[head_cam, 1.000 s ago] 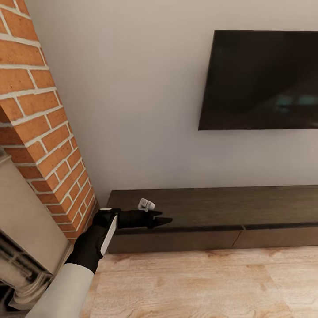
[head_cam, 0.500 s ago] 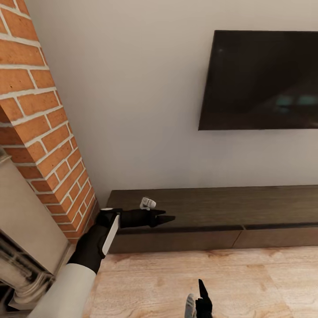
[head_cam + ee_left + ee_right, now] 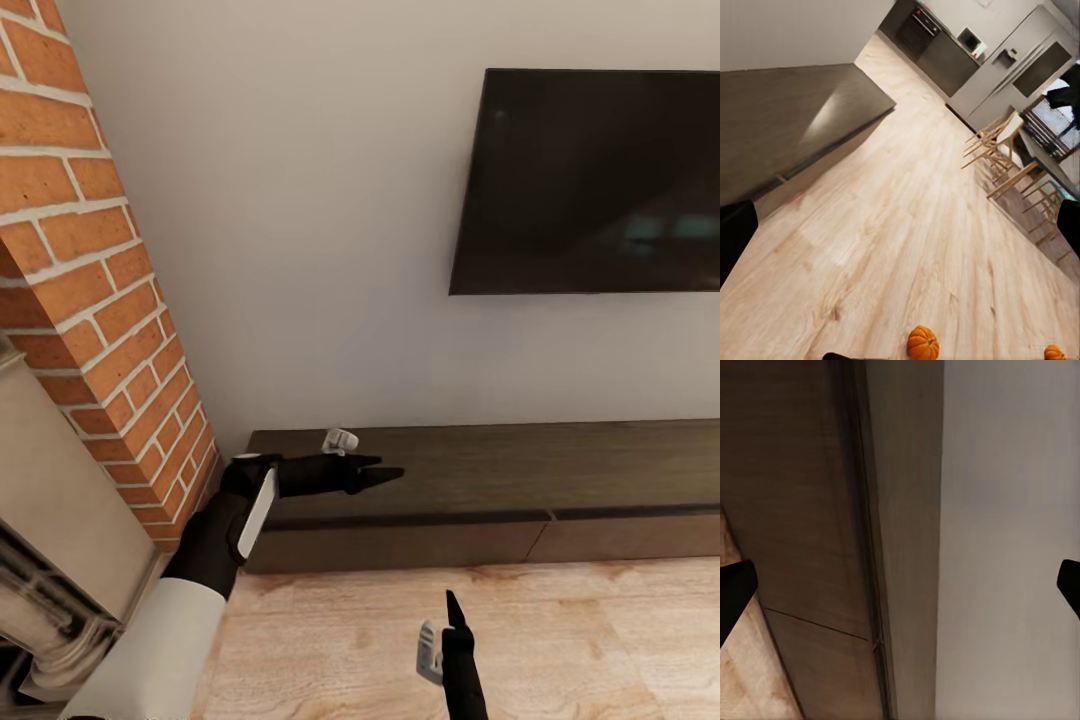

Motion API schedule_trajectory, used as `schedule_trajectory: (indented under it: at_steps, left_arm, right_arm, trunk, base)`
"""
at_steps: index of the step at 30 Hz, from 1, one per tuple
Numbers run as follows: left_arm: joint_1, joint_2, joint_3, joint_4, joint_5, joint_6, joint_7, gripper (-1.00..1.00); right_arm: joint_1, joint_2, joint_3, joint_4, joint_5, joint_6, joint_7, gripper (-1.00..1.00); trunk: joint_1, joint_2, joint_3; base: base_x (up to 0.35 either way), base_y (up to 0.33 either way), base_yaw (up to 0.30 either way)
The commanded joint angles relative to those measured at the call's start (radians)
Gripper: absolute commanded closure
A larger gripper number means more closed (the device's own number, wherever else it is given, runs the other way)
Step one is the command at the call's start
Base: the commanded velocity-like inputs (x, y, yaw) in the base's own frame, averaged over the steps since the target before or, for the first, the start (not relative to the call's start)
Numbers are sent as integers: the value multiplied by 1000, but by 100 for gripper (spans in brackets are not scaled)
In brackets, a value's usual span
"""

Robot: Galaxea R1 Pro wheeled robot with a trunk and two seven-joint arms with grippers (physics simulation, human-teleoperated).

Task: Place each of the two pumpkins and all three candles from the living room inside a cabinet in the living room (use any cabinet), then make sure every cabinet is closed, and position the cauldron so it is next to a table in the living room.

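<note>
Moved since a second ago: right gripper (image 3: 447,625) has popped up from the bottom edge and climbed; left gripper (image 3: 372,473) has crept up and a bit further along the cabinet top. Room itself hasn't budged.
Brick chimney breast (image 3: 90,300): red brick with pale mortar, far left, pale carved fireplace surround below it.
Left gripper: black, on a white-sleeved arm, hanging over the left end of the cabinet top. Fingertips sit at opposite edges of its wrist view, so it's spread wide with nothing in it.
Long low dark-brown wooden cabinet (image 3: 560,470): runs along the wall from the brick off to the right, plain handleless fronts, all look closed from here.
Right gripper: low in the middle, over the pale wood floor (image 3: 600,640), pointing at the cabinet front. Also spread, empty.
Black flat TV (image 3: 590,180): on the wall above the cabinet, right side.
Small orange ribbed pumpkins (image 3: 923,343): both out on the floor, well away from the cabinet, one nearer (image 3: 1054,352) the edge of the left wrist view.
Step in hand: I'd say getting a cabinet front open, nothing's been stowed yet.
Next move: probably needs a fingertip caught on the front's edge, since there's no handle to grab.
</note>
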Motion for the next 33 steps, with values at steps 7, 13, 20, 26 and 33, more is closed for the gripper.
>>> schedule_trajectory:
  at_steps: [7, 13, 20, 26, 33]
  left_arm:
    - [-1, 10, -1, -1, 104, 0, -3, -100]
    - [0, 15, 1, -7, 116, -8, -3, -100]
    - [1, 16, 2, -8, 118, -15, -3, -100]
    - [1, 16, 0, -7, 118, -18, -3, -100]
    - [1, 16, 0, -7, 118, -18, -3, -100]
  right_arm:
    - [-1, -2, 2, 8, -1, 0, -2, -100]
    - [-1, -6, 5, 2, -4, 1, -6, -100]
    - [-26, -8, 4, -2, -5, 0, -25, -100]
    - [-30, -4, 6, 10, -1, 0, -26, -100]
    - [-31, -5, 5, 12, 0, 0, -25, -100]
  trunk:
    - [0, 0, 0]
    - [0, 0, 0]
    - [0, 0, 0]
    - [0, 0, 0]
    - [0, 0, 0]
  base:
    - [0, 0, 0]
    - [0, 0, 0]
    - [0, 0, 0]
    - [128, -66, 0]
    - [287, -145, 0]
